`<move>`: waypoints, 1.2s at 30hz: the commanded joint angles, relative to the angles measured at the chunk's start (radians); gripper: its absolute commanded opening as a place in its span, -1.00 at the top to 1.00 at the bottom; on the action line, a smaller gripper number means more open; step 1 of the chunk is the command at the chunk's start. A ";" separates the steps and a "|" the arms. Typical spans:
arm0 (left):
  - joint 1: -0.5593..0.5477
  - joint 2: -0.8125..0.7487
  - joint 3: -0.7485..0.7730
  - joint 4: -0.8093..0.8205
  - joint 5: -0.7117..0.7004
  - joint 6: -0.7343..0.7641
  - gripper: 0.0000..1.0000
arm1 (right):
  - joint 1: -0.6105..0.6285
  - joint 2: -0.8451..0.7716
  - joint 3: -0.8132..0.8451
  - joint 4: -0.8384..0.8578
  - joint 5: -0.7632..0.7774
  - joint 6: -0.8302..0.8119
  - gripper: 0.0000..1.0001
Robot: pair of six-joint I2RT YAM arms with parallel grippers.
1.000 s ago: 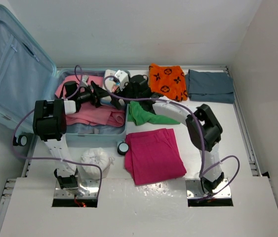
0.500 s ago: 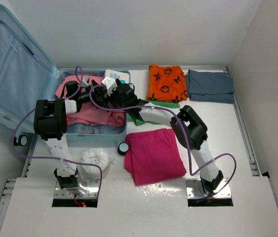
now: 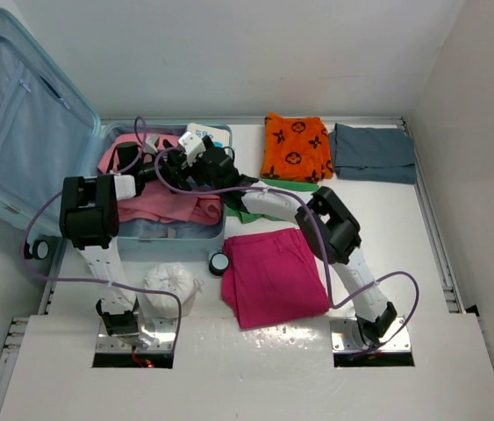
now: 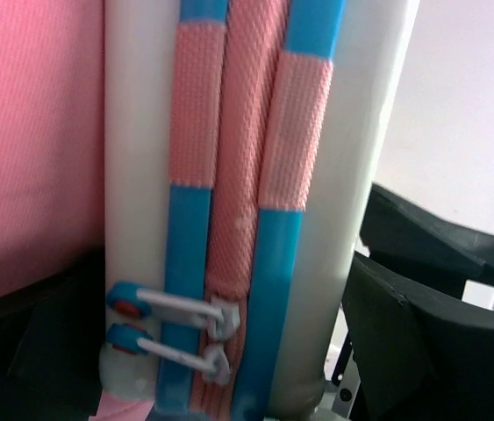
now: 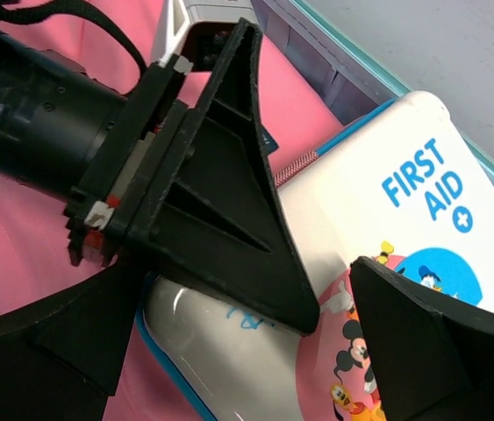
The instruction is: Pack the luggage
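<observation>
The pale-blue luggage (image 3: 18, 114) lies open at the left, its lid propped up and pink clothing (image 3: 163, 203) in its tub. A white first aid kit (image 3: 214, 133) with blue trim and cartoon print sits at the tub's back right corner. In the left wrist view the kit (image 4: 247, 175) appears edge-on, zipper pulls facing me. My left gripper (image 3: 168, 163) is open around it, one finger (image 5: 229, 202) lying across the kit's face (image 5: 422, 202). My right gripper (image 5: 247, 351) hovers open over that same spot (image 3: 192, 165), its fingers straddling the left finger.
On the table right of the luggage lie a green cloth (image 3: 251, 210), a folded magenta garment (image 3: 273, 272), an orange patterned cloth (image 3: 297, 145) and a folded grey-blue one (image 3: 374, 151). A white bundle (image 3: 169, 282) sits by the left arm's base. A wheel (image 3: 218, 261) juts from the tub.
The right arm has shifted a little left over the suitcase, beside the left gripper. The first aid kit now lies at the tub's back corner. The left arm barely moved.
</observation>
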 commanded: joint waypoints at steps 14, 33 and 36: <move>0.238 -0.385 0.095 -0.571 -0.212 0.438 -0.99 | -0.080 0.007 -0.048 0.018 0.108 -0.093 -0.99; 0.169 -0.911 0.154 -1.685 -0.347 2.065 -0.32 | -0.086 -0.799 -0.482 -0.459 -0.310 0.067 -0.99; 0.049 -1.056 0.002 -1.685 -0.422 2.201 -0.26 | -0.098 -0.876 -0.580 -0.515 -0.264 0.061 -0.99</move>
